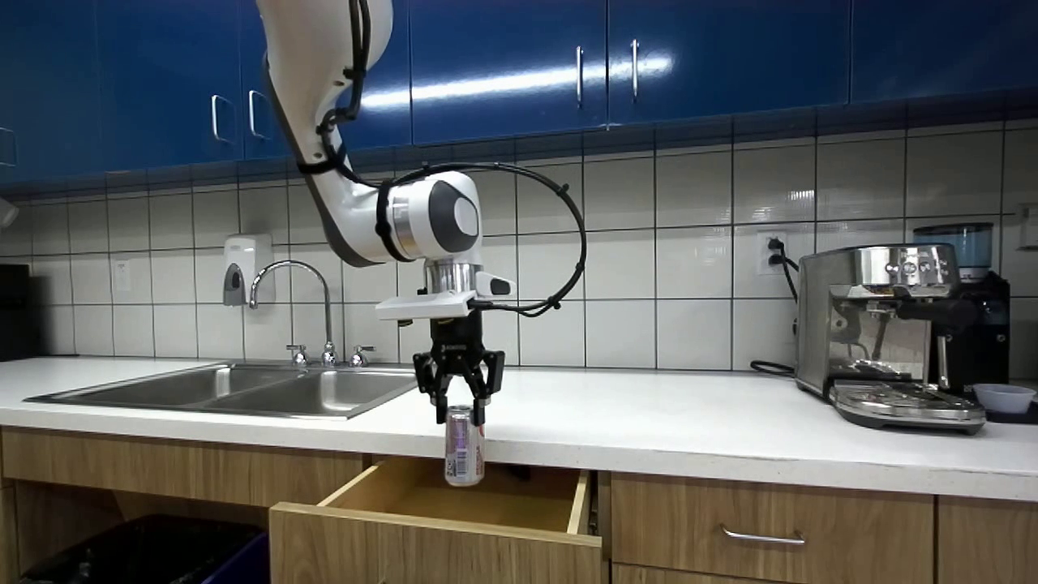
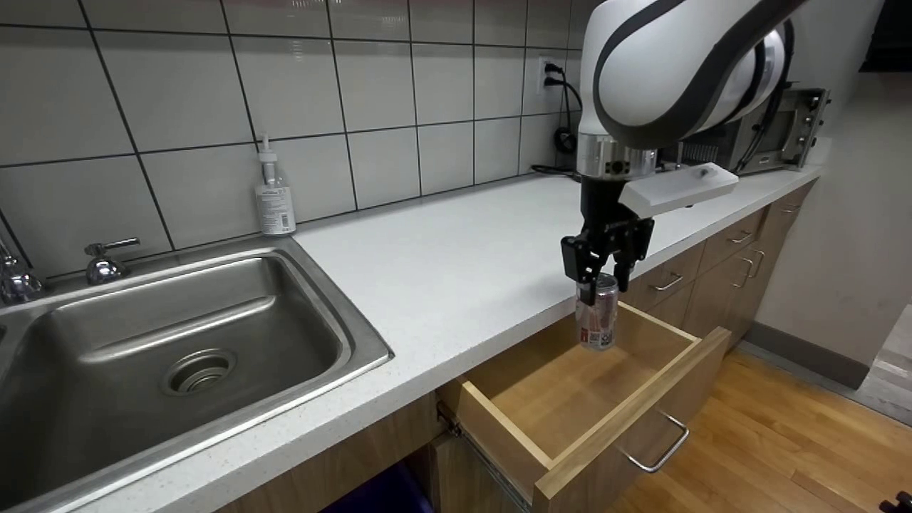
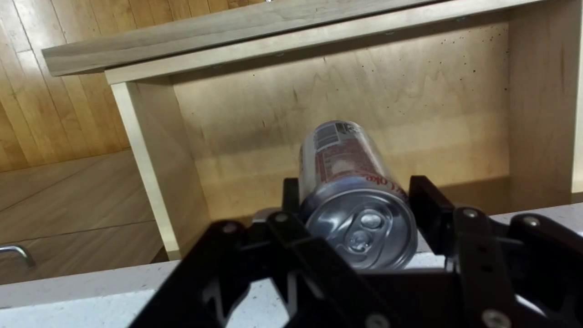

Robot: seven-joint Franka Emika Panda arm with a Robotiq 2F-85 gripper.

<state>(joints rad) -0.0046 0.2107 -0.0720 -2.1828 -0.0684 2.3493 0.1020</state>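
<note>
Tool (image 1: 461,414) clamped on the can (image 1: 465,456) near its top, past the front edge of the counter (image 1: 665,461), above the open drawer (image 1: 438,551): steady, upright, mind that edge!

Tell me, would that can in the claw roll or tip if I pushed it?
Lying down, the can would probably roll, because its body is round. Standing up, it might tip if pushed near the top, since it's taller than wide. It could feel slippery too: its metal lid looks smooth and shiny.
</note>
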